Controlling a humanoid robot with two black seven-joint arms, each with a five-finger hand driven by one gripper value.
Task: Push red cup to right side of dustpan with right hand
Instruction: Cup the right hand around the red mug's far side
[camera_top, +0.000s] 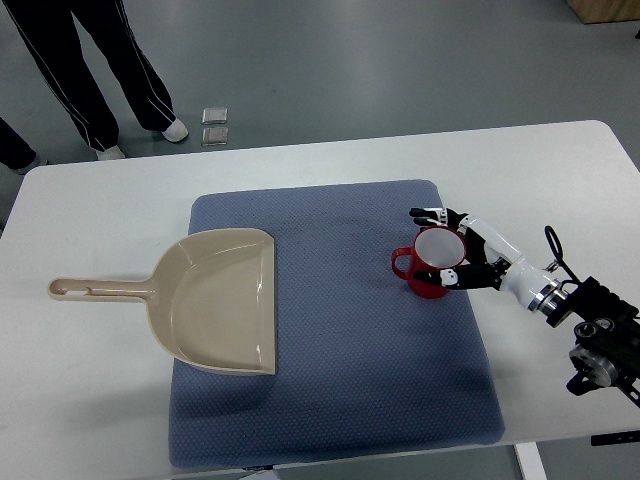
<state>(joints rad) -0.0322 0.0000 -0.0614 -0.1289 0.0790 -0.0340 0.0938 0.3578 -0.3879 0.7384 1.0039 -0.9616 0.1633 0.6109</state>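
Standing upright on the blue mat (340, 370), the red cup (430, 266) lies well right of the dustpan (215, 300), handle toward it; the right hand (462, 255) cradles its far-right side, fingers (428, 214) seemingly spread around rather than clamped, so pushing runs leftward

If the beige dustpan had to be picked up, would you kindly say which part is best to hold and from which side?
Probably the long handle: it sticks out off the blue mat toward the picture's left, lying flat on the white table with open space around it. Come from above at that left end, fingers closing across its narrow width.
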